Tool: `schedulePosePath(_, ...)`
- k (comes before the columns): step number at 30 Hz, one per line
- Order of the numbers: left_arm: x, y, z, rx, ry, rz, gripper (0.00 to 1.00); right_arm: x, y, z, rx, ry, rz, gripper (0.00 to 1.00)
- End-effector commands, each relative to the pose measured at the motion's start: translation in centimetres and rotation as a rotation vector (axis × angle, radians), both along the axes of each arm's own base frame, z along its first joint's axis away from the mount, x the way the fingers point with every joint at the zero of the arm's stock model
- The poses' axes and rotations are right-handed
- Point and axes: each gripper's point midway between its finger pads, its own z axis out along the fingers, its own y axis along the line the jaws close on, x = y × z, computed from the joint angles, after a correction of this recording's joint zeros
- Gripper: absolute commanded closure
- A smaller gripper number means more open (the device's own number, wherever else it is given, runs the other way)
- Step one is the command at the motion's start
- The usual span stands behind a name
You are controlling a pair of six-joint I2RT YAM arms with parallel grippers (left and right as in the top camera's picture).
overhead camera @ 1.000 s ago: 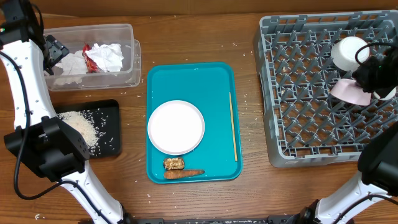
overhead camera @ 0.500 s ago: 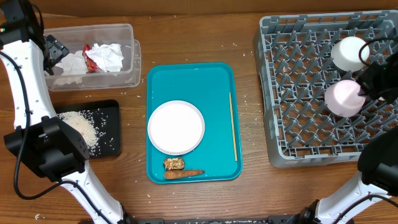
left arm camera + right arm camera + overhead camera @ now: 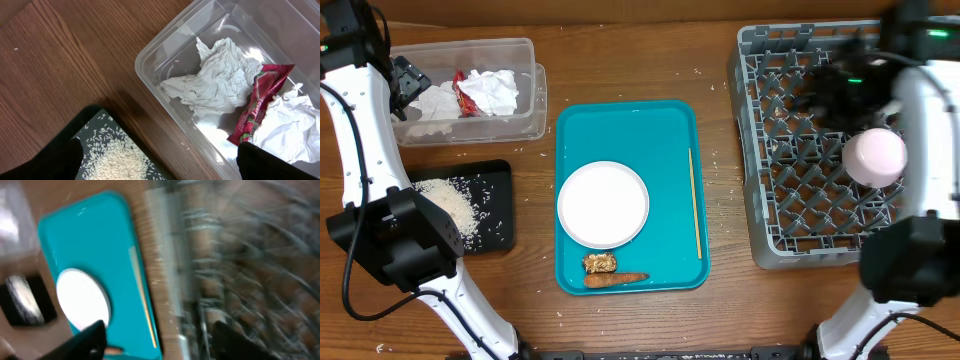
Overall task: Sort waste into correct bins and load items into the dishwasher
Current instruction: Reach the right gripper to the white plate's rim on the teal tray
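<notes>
The clear tub (image 3: 535,100) holds crumpled napkins (image 3: 495,90) and a red wrapper (image 3: 468,95). My left gripper (image 3: 160,165) hangs open over the tub's near edge, between the tub and the black tray (image 3: 495,200), which holds rice (image 3: 450,205). The white plate (image 3: 603,204), a brown lump (image 3: 599,263) and a carrot-like stick (image 3: 615,280) lie on the teal tray (image 3: 620,130). A pale pink bowl (image 3: 875,157) sits upside down in the grey rack (image 3: 800,200). My right gripper (image 3: 820,90), blurred, is over the rack's left part, open and holding nothing. The arm hides the cup.
A thin yellow stick (image 3: 695,200) lies along the teal tray's right side. Stray rice grains dot the wood round the trays. In the left wrist view the napkin (image 3: 215,82) and wrapper (image 3: 257,100) fill the tub's near end.
My right gripper opened and let go of the pink bowl, which stays in the rack. The right arm swung up and left across the rack. The left arm has not moved.
</notes>
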Motion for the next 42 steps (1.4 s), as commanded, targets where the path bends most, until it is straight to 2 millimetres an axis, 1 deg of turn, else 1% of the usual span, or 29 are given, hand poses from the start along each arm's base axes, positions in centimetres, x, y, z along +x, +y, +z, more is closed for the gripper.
schedulePosePath(1, -0.1, -0.4, 1.9, 0.011, -0.046, 0.008, 0.0, 0.1, 5.9, 1.9, -0.022, -0.112, 0.176, 0.23)
schedulePosePath(4, -0.1, -0.4, 1.9, 0.011, -0.046, 0.008, 0.0, 0.2, 10.9, 1.2, -0.03, -0.147, 0.298, 0.17)
schedulePosePath(7, -0.1, -0.4, 1.9, 0.011, -0.046, 0.008, 0.0, -0.1, 15.2, -0.2, -0.022, -0.148, 0.392, 0.16)
schedulePosePath(8, -0.1, -0.4, 1.9, 0.011, -0.046, 0.008, 0.0, -0.3, 17.0, -1.2, -0.018, -0.136, 0.423, 0.15)
schedulePosePath(9, -0.1, -0.4, 1.9, 0.011, -0.046, 0.008, 0.0, -0.4, 17.8, -1.8, -0.018, -0.129, 0.438, 0.15)
schedulePosePath(11, -0.1, -0.4, 1.9, 0.011, -0.046, 0.008, 0.0, -0.7, 20.0, -3.8, -0.022, -0.101, 0.485, 0.15)
schedulePosePath(13, -0.1, -0.4, 1.9, 0.011, -0.046, 0.008, 0.0, -1.2, 21.8, -6.5, -0.048, -0.051, 0.513, 0.15)
schedulePosePath(16, -0.1, -0.4, 1.9, 0.011, -0.046, 0.008, 0.0, -2.0, 23.1, -9.5, -0.082, 0.019, 0.524, 0.16)
schedulePosePath(20, -0.1, -0.4, 1.9, 0.011, -0.046, 0.008, 0.0, -3.9, 24.7, -13.0, -0.104, 0.112, 0.579, 0.23)
schedulePosePath(24, -0.1, -0.4, 1.9, 0.011, -0.046, 0.008, 0.0, -5.6, 26.0, -15.2, -0.125, 0.172, 0.621, 0.24)
schedulePosePath(26, -0.1, -0.4, 1.9, 0.011, -0.046, 0.008, 0.0, -6.4, 26.5, -15.9, -0.134, 0.192, 0.639, 0.25)
schedulePosePath(28, -0.1, -0.4, 1.9, 0.011, -0.046, 0.008, 0.0, -6.7, 27.0, -16.2, -0.138, 0.202, 0.634, 0.3)
schedulePosePath(30, -0.1, -0.4, 1.9, 0.011, -0.046, 0.008, 0.0, -6.9, 27.3, -16.3, -0.137, 0.204, 0.631, 0.38)
schedulePosePath(31, -0.1, -0.4, 1.9, 0.011, -0.046, 0.008, 0.0, -7.0, 27.4, -16.4, -0.138, 0.204, 0.631, 0.4)
schedulePosePath(33, -0.1, -0.4, 1.9, 0.011, -0.046, 0.008, 0.0, -7.0, 27.4, -16.7, -0.143, 0.209, 0.632, 0.4)
schedulePosePath(39, -0.1, -0.4, 1.9, 0.011, -0.046, 0.008, 0.0, -6.5, 26.3, -18.4, -0.223, 0.228, 0.588, 0.4)
schedulePosePath(42, -0.1, -0.4, 1.9, 0.011, -0.046, 0.008, 0.0, -6.3, 26.1, -18.8, -0.237, 0.22, 0.586, 0.39)
